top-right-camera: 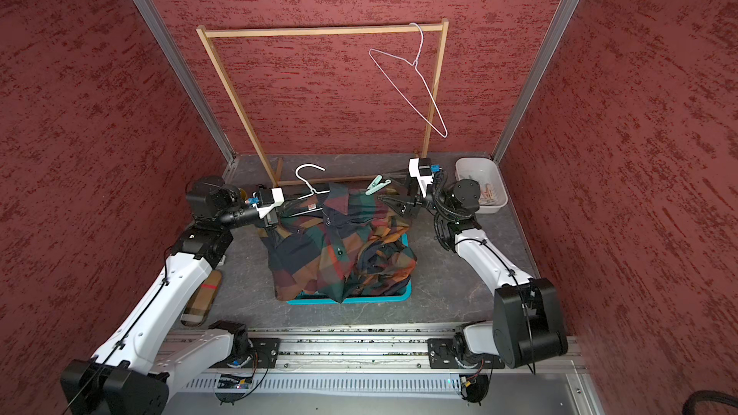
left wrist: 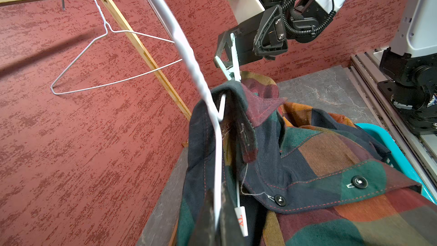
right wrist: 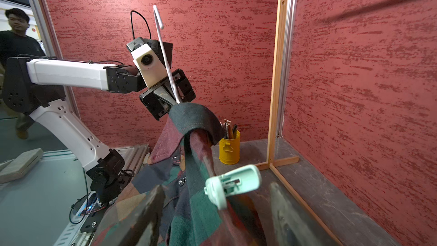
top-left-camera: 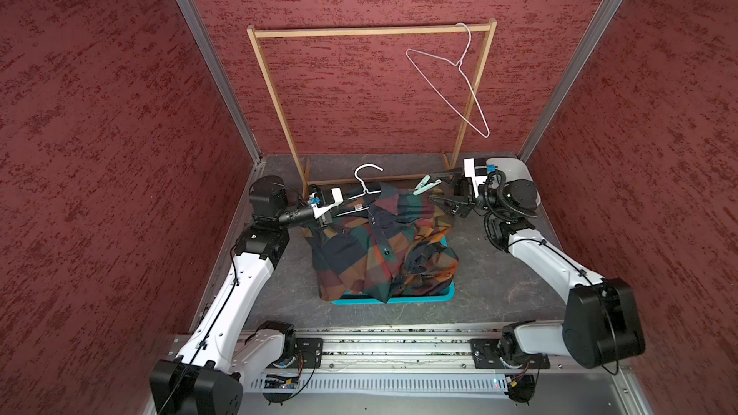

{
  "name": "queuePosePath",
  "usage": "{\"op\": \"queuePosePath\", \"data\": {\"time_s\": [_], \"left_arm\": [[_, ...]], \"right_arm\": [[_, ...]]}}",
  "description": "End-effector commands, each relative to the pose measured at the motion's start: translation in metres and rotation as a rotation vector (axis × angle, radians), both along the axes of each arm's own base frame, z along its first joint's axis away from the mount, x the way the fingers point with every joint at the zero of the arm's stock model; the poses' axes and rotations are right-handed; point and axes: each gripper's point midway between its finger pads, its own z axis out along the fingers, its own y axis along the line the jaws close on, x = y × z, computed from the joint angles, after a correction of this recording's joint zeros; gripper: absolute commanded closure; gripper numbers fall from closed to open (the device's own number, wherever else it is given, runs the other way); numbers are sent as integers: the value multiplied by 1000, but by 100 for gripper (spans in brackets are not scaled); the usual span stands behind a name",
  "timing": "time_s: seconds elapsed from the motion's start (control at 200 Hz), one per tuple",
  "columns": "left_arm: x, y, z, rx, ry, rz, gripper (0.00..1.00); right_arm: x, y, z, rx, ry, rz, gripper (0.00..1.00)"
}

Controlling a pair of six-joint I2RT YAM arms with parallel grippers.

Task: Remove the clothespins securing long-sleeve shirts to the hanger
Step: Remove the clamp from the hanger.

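One mint pin (right wrist: 233, 181), light, stiff and springy, bites the limp shirt (left wrist: 307, 152) hung on the hanger (left wrist: 189, 50) pinched in the left hand (left wrist: 216, 218); I'd squeeze its tails, seen end-on in the right wrist view inside the widely spread right hand (right wrist: 215, 186), whereas the left wrist view shows its bite.

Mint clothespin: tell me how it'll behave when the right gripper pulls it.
The mint clothespin looks like small hollow plastic, so probably light and rigid. It bites the floppy shirt, so pulling without squeezing would likely drag cloth along. Smooth handles may slip.
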Motion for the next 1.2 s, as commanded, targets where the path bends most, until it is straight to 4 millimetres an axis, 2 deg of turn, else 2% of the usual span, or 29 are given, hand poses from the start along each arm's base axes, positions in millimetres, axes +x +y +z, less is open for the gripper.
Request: {"op": "queuePosePath", "data": {"time_s": [0.0, 0.336, 1.027, 1.127, 1.192], "left_arm": [[-2, -2, 5, -1, -30, -13, 100], [-4, -2, 5, 4, -28, -14, 100], [-3, -3, 4, 10, -21, -18, 100], [-3, -3, 4, 11, -21, -19, 100], [-3, -3, 4, 12, -21, -18, 100]], "right_arm": [[-12, 1, 13, 19, -44, 55, 27], [-8, 12, 14, 10, -32, 103, 29], [-3, 27, 16, -10, -13, 121, 41], [-2, 28, 16, -13, -12, 115, 46], [-1, 29, 16, -16, -12, 114, 55]]}}
